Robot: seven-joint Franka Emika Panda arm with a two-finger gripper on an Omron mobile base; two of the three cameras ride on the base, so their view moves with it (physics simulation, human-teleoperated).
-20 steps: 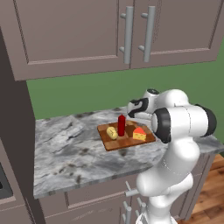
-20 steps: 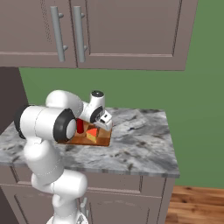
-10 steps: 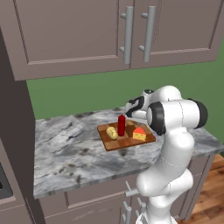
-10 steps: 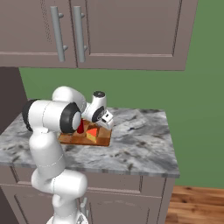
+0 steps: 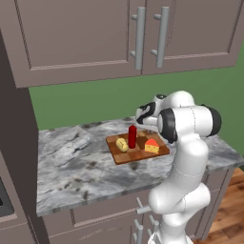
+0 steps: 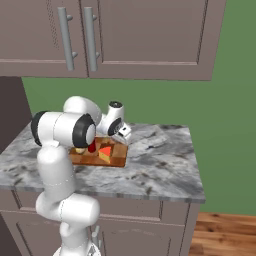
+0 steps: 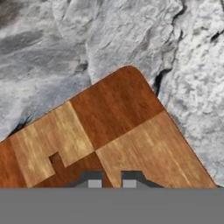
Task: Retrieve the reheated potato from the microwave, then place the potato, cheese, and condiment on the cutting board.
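1. Arm has drawn its elbow in and stands more upright than a second ago.
2. Cutting board unchanged on counter; potato, condiment, cheese on it.
3. Gripper empty, jaws narrow, above a board corner.

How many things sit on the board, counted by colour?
Pale yellow: 1, potato
Red: 1, condiment
Orange: 1, cheese
Total: 3, all on the board
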